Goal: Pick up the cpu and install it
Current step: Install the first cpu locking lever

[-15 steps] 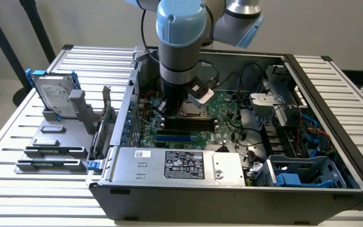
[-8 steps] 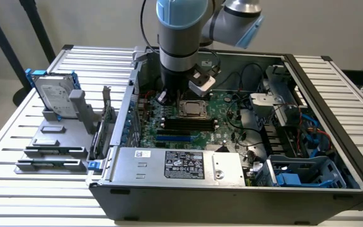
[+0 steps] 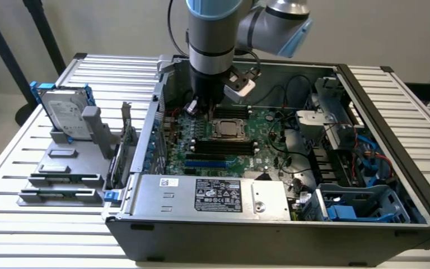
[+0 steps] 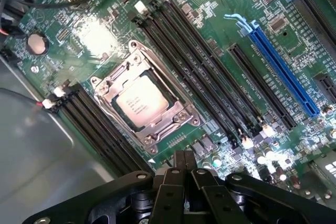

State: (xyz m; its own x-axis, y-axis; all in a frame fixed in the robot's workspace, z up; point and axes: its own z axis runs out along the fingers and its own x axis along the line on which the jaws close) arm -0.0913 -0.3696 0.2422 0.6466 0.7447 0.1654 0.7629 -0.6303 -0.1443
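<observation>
While the robot arm (image 3: pixel 213 33) hangs over an open PC case (image 3: pixel 275 224) on a slatted desk (image 3: pixel 20 224), its hand (image 4: pixel 184 157) sits clenched, fingers pressed together w/ nothing between them. The hand hovers above the green motherboard (image 4: pixel 273 19), near the socket but apart from it. The cpu (image 4: pixel 142 104), a small square chip w/ silver-grey top, lies flat inside the metal socket frame (image 4: pixel 173 121) at the board's middle; in the exterior view it shows at (image 3: pixel 228 128), just beside the arm's lower end toward the exterior view's right. Black memory slots (image 4: pixel 210 87) run along both sides of the socket, and a blue slot (image 4: pixel 283 72) lies farther off. At the exterior view's left, outside the case, a hard drive (image 3: pixel 64 115) in a blue bracket stands upright on a grey tray block (image 3: pixel 62 168).
</observation>
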